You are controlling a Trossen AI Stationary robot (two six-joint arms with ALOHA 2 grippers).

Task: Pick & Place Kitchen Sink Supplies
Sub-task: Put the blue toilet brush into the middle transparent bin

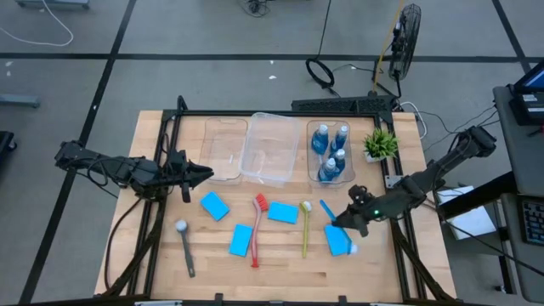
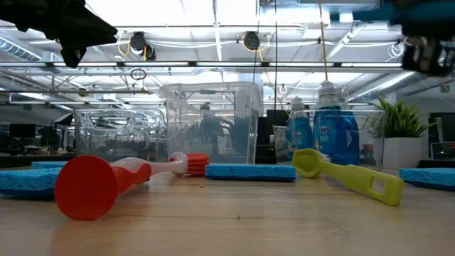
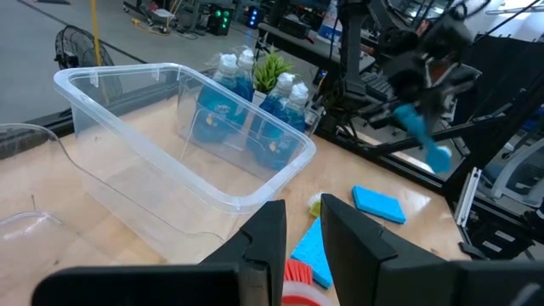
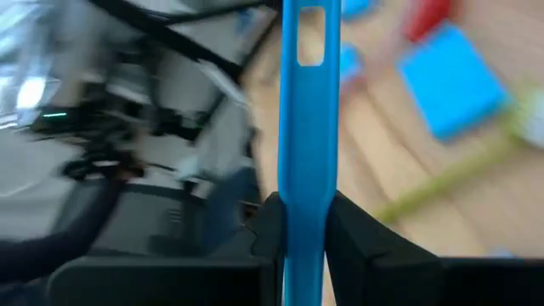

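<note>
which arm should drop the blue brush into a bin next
Right. The right hand is already shut on the blue brush, lifted off the table. The left hand hovers empty by the left clear bin.

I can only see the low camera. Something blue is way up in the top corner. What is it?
Observer: That's the blue brush. The right gripper is clamped on its handle and holds it off the table.
Operator: Where's the other arm's gripper?
Observer: The left gripper hangs by the leftmost clear bin, empty, with its fingers slightly apart.
Operator: Is there a brush I can't see?
Observer: Yes, a grey brush lies on the table's left side, apart from the others.
</note>
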